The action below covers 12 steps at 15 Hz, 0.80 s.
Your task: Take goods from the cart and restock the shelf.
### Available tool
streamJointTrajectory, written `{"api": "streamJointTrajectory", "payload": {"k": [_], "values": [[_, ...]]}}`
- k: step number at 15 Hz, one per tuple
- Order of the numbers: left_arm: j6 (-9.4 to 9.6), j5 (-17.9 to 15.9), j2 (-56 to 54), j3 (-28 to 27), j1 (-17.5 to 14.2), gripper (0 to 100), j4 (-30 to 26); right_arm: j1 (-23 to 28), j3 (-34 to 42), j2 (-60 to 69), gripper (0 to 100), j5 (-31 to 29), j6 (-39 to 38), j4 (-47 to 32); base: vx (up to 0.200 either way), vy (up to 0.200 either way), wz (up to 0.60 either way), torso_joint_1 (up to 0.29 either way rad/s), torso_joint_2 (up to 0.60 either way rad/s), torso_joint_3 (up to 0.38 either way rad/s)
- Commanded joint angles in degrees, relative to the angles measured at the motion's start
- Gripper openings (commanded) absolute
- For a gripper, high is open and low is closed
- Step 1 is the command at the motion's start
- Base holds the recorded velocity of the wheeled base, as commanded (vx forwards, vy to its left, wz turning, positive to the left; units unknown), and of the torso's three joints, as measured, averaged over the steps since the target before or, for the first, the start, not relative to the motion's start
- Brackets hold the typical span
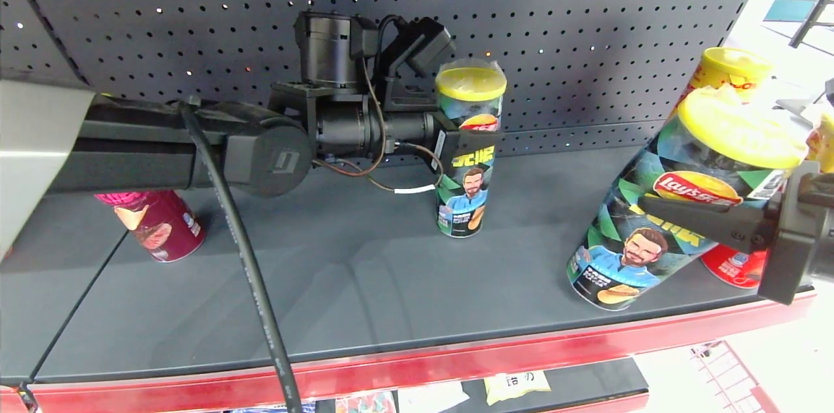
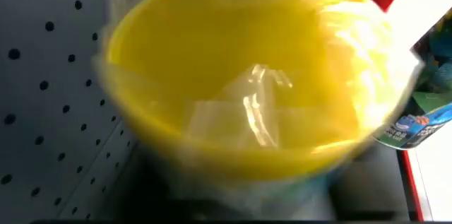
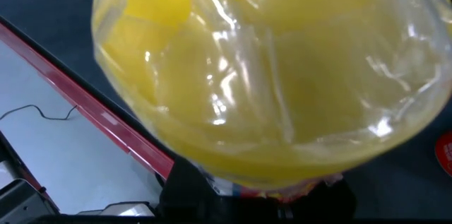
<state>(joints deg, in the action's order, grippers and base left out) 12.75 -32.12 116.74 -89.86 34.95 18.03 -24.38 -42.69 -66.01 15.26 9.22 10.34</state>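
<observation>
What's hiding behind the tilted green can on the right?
A red can with a yellow lid. The green can covers most of it, so its middle is hidden.

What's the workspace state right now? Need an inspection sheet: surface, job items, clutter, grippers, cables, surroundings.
Surface: dark grey shelf with a red front lip.
Job's things: upright green can mid-shelf; tilted green can near the front lip at right; maroon can at left; yellow-lidded can behind the tilted one.
Clutter: nothing seen.
Grippers: left gripper closing on the upright green can; right gripper shut on the tilted green can.
Cables: black cable drapes down across the shelf front; thin wires loop beside the left gripper.
Surroundings: pegboard back panel; lower shelf below.
</observation>
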Motion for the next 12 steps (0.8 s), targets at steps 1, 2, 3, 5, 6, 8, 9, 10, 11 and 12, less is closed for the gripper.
{"api": "streamJointTrajectory", "payload": {"k": [1,2,3,5,6,8,9,10,11,12], "values": [[-0.01,-0.05,-0.11,-0.06,0.65,0,0.08,0.30,-0.02,-0.08,0,0.03,0.01,0.03,0.000,0.000,0.00,0.000,0.00,0.000],[0.08,-0.22,-0.28,0.21,0.65,0,0.08,0.39,-0.02,-0.08,0,0.03,0.01,0.03,0.000,0.000,0.00,0.000,0.00,0.000],[0.17,-0.40,-0.72,0.65,0.65,0,0.08,0.56,-0.02,-0.08,0,0.03,0.01,0.03,0.000,0.000,0.00,0.000,0.00,0.000],[-0.01,-1.45,-2.48,2.23,0.65,0,-0.01,0.56,-0.02,0.01,0,0.03,0.01,0.03,0.000,0.000,0.00,0.000,0.00,0.000],[0.08,-4.35,-4.94,5.22,0.47,0,-0.01,0.56,-0.02,0.01,0,0.03,0.01,0.03,0.000,0.000,0.00,0.000,0.00,0.000],[0.26,-7.08,-9.07,10.14,0.56,0,0.08,0.56,-0.02,0.18,0,0.12,0.01,0.03,0.000,0.000,0.00,0.000,0.00,0.000],[0.26,-7.78,-11.18,12.16,1.35,0,-0.01,0.56,-0.02,0.18,0,0.03,0.01,0.03,0.000,0.000,0.00,0.000,0.00,0.000],[0.26,-8.04,-11.71,12.69,1.79,0,-0.01,0.56,-0.02,0.18,0,0.12,0.01,0.03,0.000,0.000,0.00,0.000,0.00,0.000],[0.87,-9.36,-13.20,16.03,2.23,0,0.08,0.56,-0.02,0.27,0,0.12,0.01,0.03,0.000,0.000,0.00,0.000,0.00,0.000],[2.63,-9.45,-13.55,17.17,2.23,0,0.08,0.47,-0.02,0.27,0,0.12,0.01,0.03,0.000,0.000,0.00,0.000,0.00,0.000]]}}
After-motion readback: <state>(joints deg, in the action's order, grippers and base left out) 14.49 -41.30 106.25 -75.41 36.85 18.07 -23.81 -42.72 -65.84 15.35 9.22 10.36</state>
